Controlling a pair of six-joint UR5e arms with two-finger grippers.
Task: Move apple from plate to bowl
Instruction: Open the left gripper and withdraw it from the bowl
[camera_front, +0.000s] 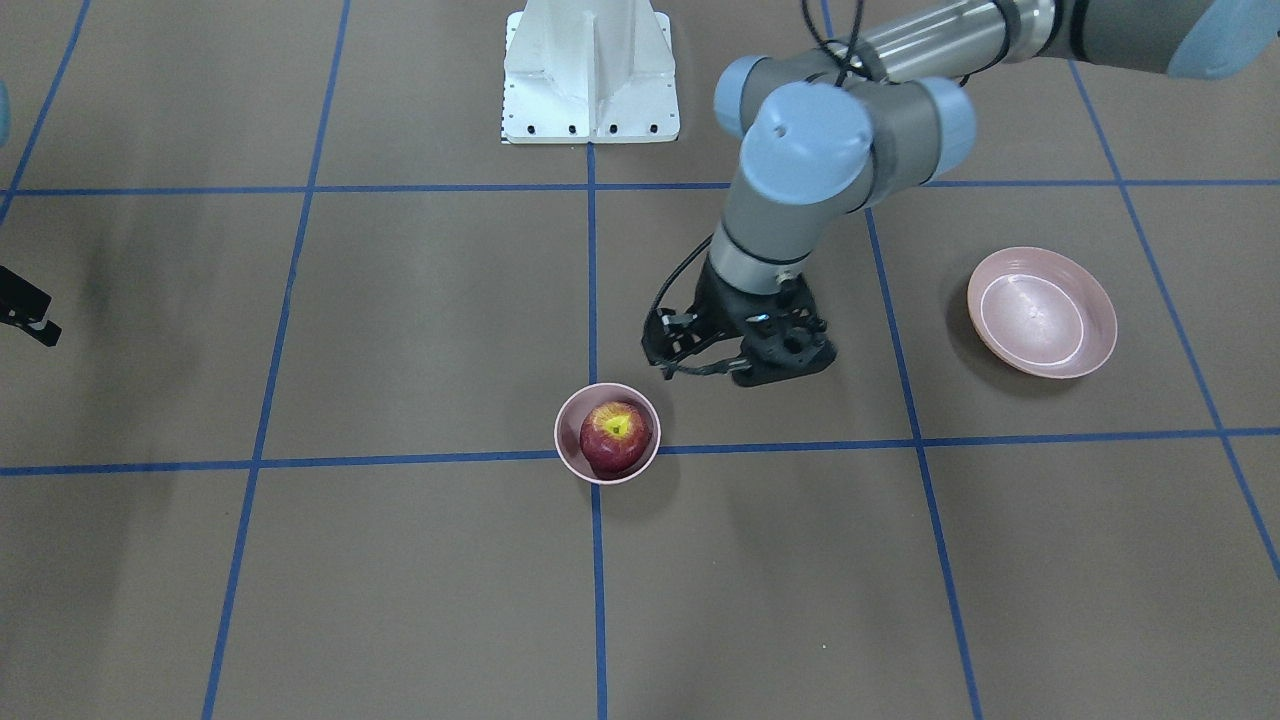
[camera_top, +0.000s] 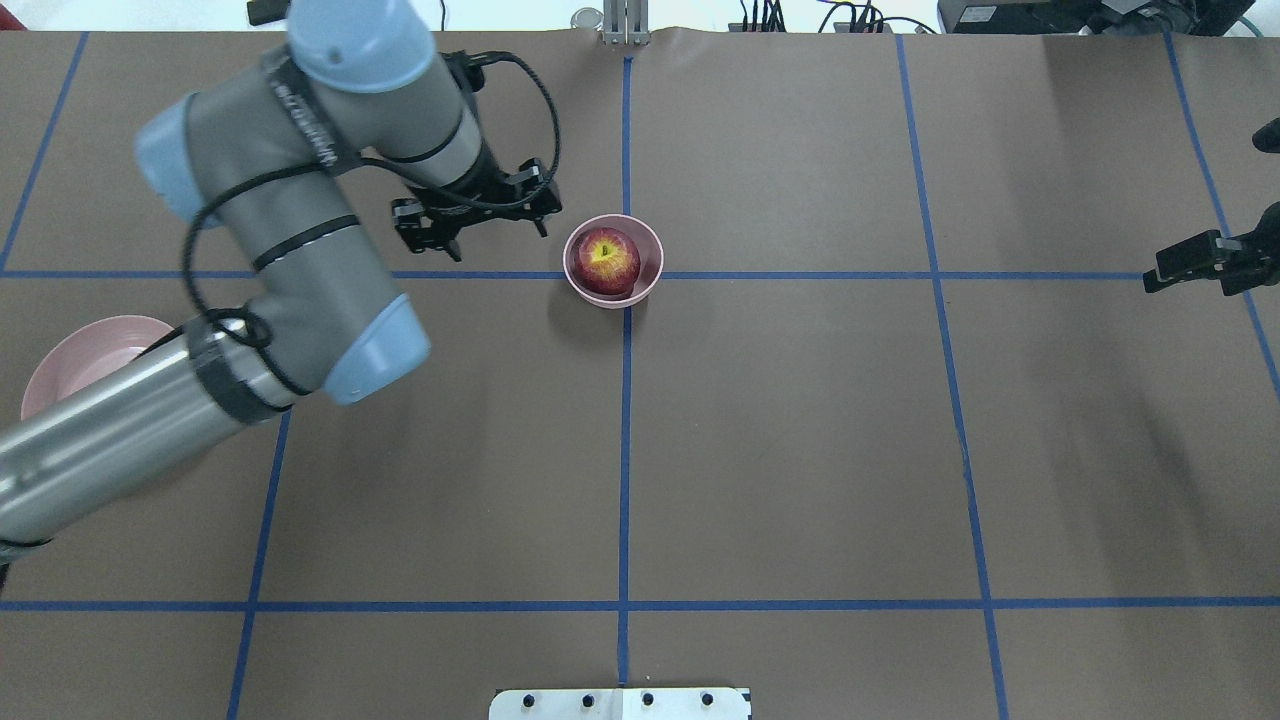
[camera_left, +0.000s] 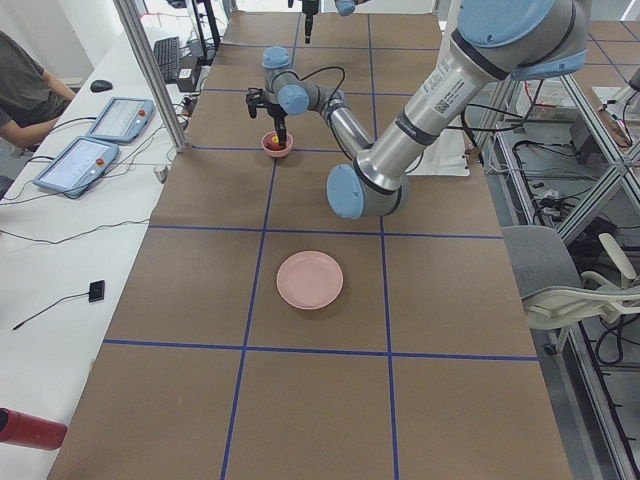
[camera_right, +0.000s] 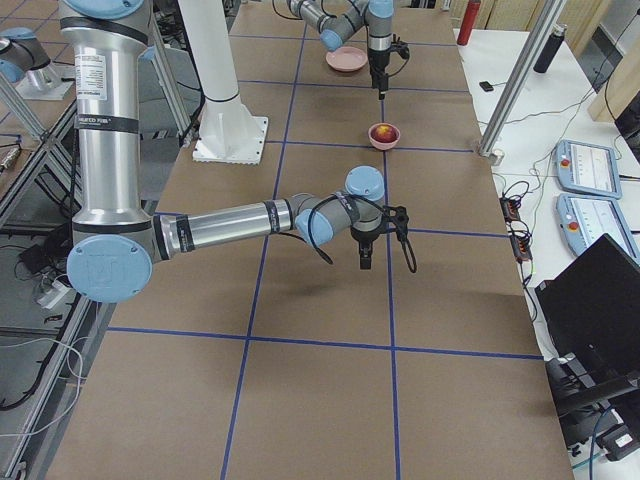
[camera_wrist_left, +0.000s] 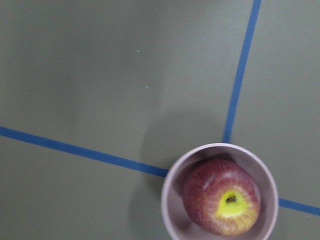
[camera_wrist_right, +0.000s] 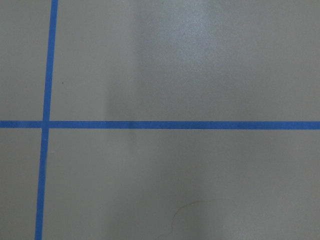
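Round dark red apple (camera_front: 615, 436) fills small deep pink bowl (camera_front: 561, 446) — black left gripper (camera_front: 738, 360) (empty, fingers spread wide open) might clip the rim.

My left arm (camera_top: 300, 260) is grey metal with pale blue joint caps (camera_front: 808, 125). A black cable (camera_front: 682, 267) loops to my black gripper (camera_front: 738, 350).

Brown table (camera_top: 800, 450) gridded with blue tape (camera_top: 625, 450); white side desk (camera_left: 40, 330).
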